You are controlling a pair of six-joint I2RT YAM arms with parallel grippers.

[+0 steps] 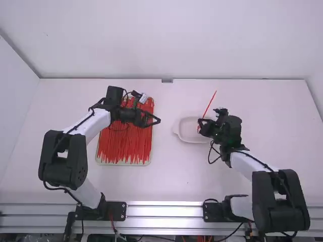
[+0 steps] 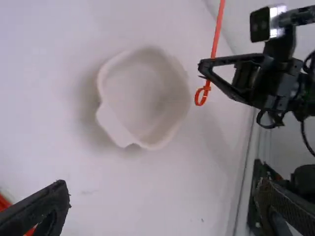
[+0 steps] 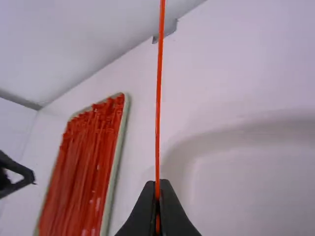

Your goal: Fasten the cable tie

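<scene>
Currently right pincer point(image 3: 157, 188) pinches looped cable tie point(image 2: 215, 44) by white bowl point(image 2: 140, 96).

On the flat white table point(image 1: 252, 101), a shallow pale rectangular tray point(image 1: 123, 163) lies left of the middle with a heap of red plastic cable ties point(image 1: 126, 138) in it. A white squarish plastic bowl point(image 1: 184, 132) sits to its right, apart from it, near the centre. The left gripper point(image 1: 151, 120), fingers spread, hangs over the tray's far right corner, facing the bowl. The right gripper point(image 1: 202, 123) stands at the bowl's right edge, pinching a single thin red cable tie point(image 1: 209, 104) that slants up toward the table's back edge.
</scene>
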